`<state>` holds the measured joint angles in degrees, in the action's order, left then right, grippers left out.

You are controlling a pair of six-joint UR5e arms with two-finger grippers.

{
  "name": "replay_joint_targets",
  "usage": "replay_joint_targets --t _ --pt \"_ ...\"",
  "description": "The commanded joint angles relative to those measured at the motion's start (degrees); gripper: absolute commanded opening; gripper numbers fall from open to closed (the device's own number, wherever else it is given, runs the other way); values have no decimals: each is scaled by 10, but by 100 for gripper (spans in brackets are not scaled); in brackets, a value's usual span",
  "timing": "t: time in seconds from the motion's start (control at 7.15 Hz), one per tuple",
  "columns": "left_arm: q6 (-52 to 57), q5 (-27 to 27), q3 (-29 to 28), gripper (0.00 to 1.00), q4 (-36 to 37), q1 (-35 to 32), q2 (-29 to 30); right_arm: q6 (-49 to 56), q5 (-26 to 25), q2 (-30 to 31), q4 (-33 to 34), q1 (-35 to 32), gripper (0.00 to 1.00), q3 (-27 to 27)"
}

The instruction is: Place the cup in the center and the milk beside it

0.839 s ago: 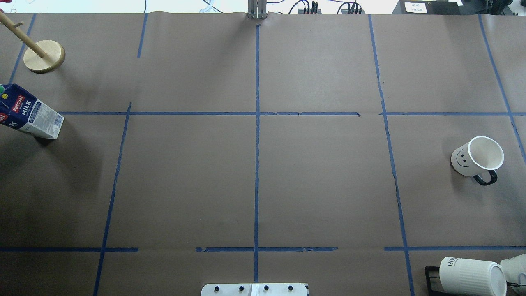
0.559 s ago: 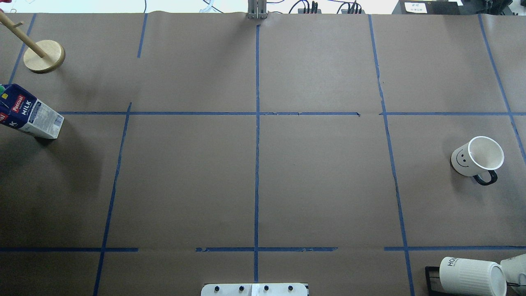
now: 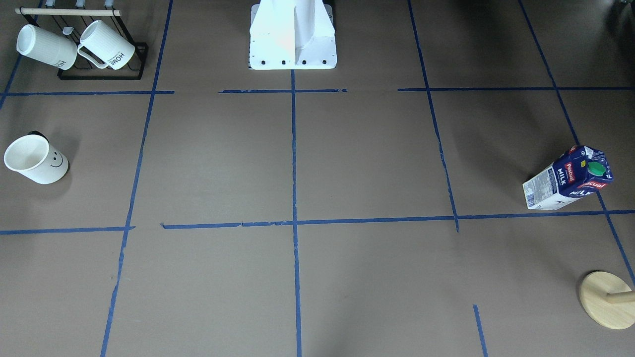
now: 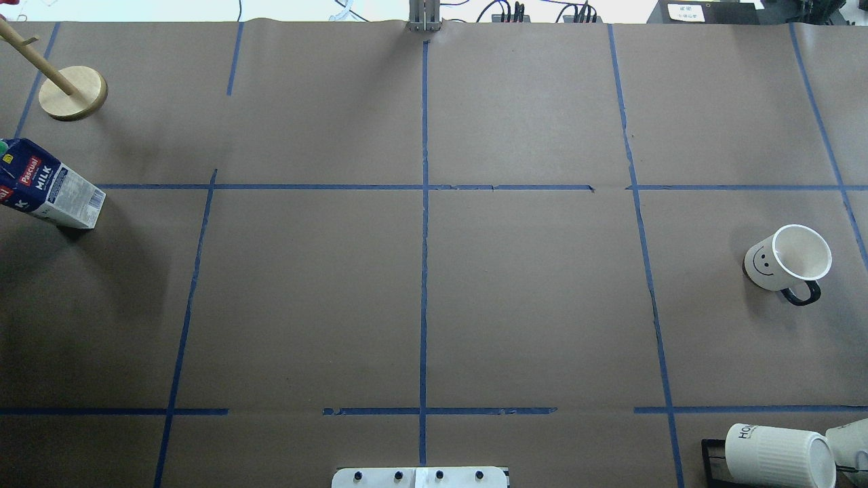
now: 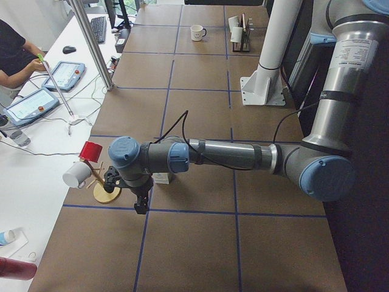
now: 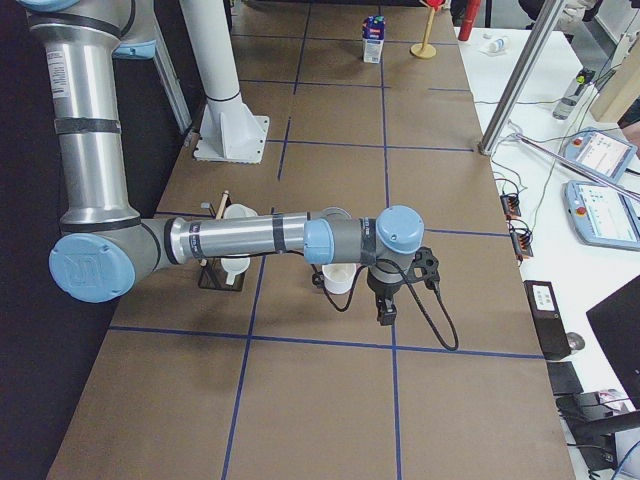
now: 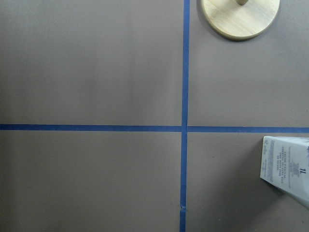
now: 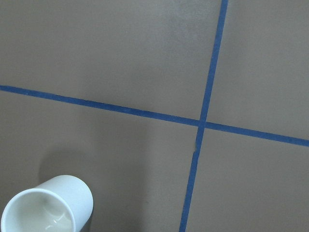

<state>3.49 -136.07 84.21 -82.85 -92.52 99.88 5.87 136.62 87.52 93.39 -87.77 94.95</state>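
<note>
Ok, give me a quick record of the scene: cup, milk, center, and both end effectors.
cup: upright, far on the robot's right, handle toward the robot
milk: upright, far on the robot's left
center: holds neither cup nor milk
left end effector: raised, close to the milk; open or shut cannot be told
right end effector: raised, close to the cup; open or shut cannot be told
progress: neither item placed yet

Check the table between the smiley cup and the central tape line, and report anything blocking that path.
Nothing visible blocks it. Between the cup and the center lies only bare brown paper, crossed by one blue tape line. The HOME mugs sit nearer the robot, off that path.
</note>
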Motion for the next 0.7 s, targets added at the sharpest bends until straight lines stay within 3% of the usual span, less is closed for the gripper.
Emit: replay_joint_targets --t 0.0,0.14,0.42,0.56 --pt "-44 -4 3 100 -8 0 -7 -7 7 40 -7 33 100 48" --pt "-45 -5 7 100 -30 0 -13 -49 14 72 -41 77 100 61" --pt "-50 -5 7 100 -55 1 -15 -310 8 91 -193 154 99 60" --pt "-50 -5 7 100 -56 1 -15 -373 -23 106 -257 177 93 55"
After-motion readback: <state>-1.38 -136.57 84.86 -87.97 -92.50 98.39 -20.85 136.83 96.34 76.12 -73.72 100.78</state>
